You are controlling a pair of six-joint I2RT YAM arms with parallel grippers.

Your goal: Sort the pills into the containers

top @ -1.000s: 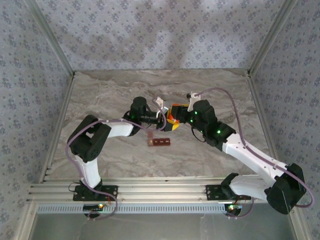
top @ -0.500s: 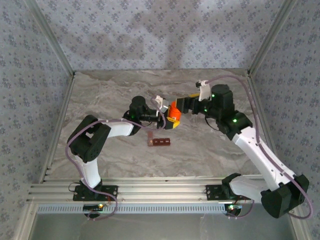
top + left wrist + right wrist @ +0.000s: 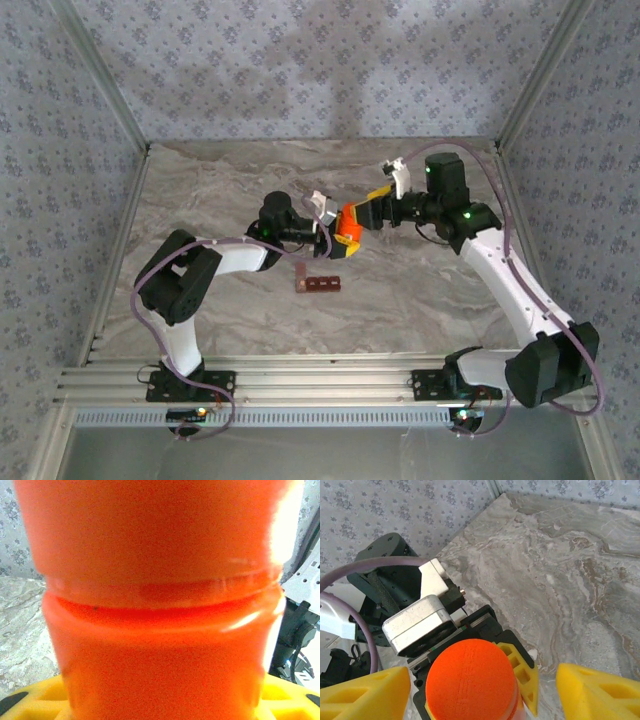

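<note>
The left pincer (image 3: 336,236) is closed on the orange bottle (image 3: 348,222). One of its yellow fingers (image 3: 524,672) presses against the bottle's side just under the orange cap (image 3: 469,676). From the left wrist camera the bottle crowds the lens, a ridge running across it where the upper part meets the body, and yellow finger pads (image 3: 45,694) show at the bottom corners. The right pincer (image 3: 374,206) stands wide open, just beside the cap. Its own yellow fingertips (image 3: 362,695) are spread to either side of the cap with a clear gap on each side, so it has hold of nothing. Seen from above, the bottle is tilted, its cap end turned toward the right pincer. The two arms meet over the middle of the worktop (image 3: 200,190), a little toward the far edge. The containers (image 3: 317,284), a dark red-brown strip of joined cells, lie flat on the marbled worktop near its middle. They are toward the near edge from the bottle and apart from both pincers (the cells are too small to tell what is in them). The left arm's forearm lies just to the left of the strip.
</note>
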